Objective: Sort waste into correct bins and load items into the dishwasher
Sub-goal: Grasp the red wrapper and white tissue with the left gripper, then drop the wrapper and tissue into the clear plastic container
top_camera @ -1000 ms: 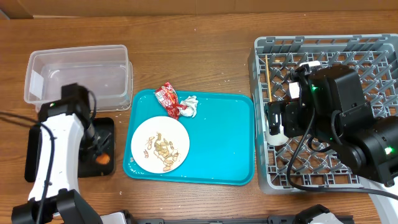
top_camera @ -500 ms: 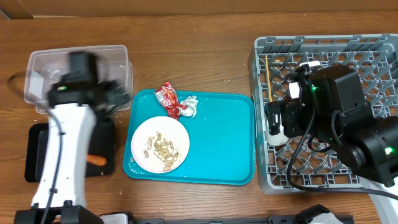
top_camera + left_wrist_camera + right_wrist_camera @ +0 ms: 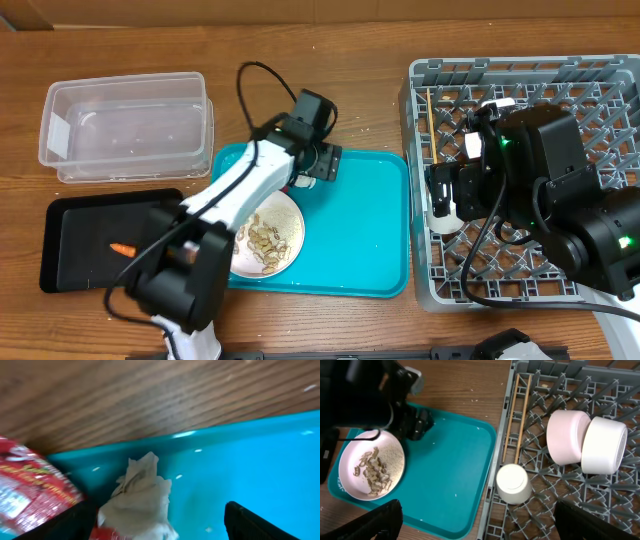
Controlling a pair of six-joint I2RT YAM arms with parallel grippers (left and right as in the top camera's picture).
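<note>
Low in the wrist view, the left gripper (image 3: pixel 157 515) straddles the tissue (image 3: pixel 142 492), spread wide. Soft and light, it probably suits a mid-bunch pinch.

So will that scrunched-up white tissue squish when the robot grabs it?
Probably: the crumpled white tissue is all soft folds, so it should squash. It looks light, and may slide on the teal plastic tray rather than roll.

Left arm (image 3: pixel 235 190): white links, black joints, black cable (image 3: pixel 246 78), black left gripper (image 3: pixel 322 166). Right arm (image 3: pixel 545 190), 3 o'clock: black housings, green LEDs (image 3: pixel 503 142).
</note>
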